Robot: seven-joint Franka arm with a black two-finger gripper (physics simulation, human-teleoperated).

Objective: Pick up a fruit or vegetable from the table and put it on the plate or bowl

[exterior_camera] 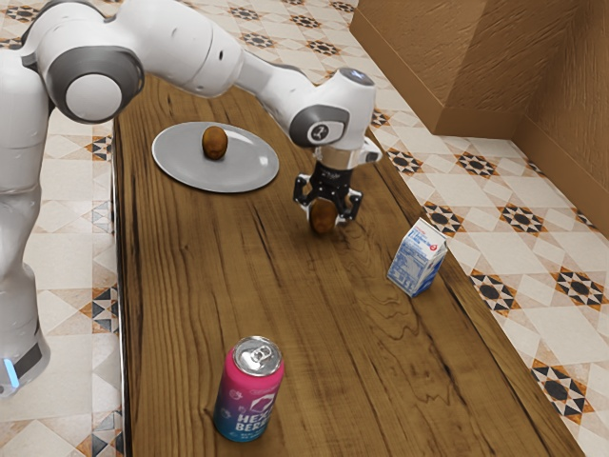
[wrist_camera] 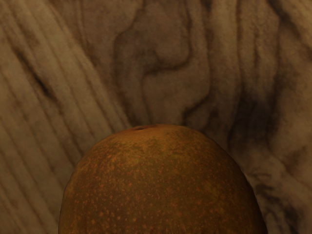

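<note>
A brown speckled kiwi (exterior_camera: 324, 219) stands on the wooden table near its middle, and my gripper (exterior_camera: 326, 211) is down around it with a black finger on each side, shut on it. In the wrist view the kiwi (wrist_camera: 161, 183) sits large and close just under my hand, with wood grain behind it. A grey plate (exterior_camera: 228, 168) lies at the far end of the table toward the exterior view's left. A second brown kiwi (exterior_camera: 215, 142) rests on that plate.
A small white and blue milk carton (exterior_camera: 417, 256) stands toward the exterior view's right of my gripper, near the table edge. A pink and blue drink can (exterior_camera: 248, 388) stands upright at the near end. The table (exterior_camera: 343, 333) ends in a tiled floor on both sides.
</note>
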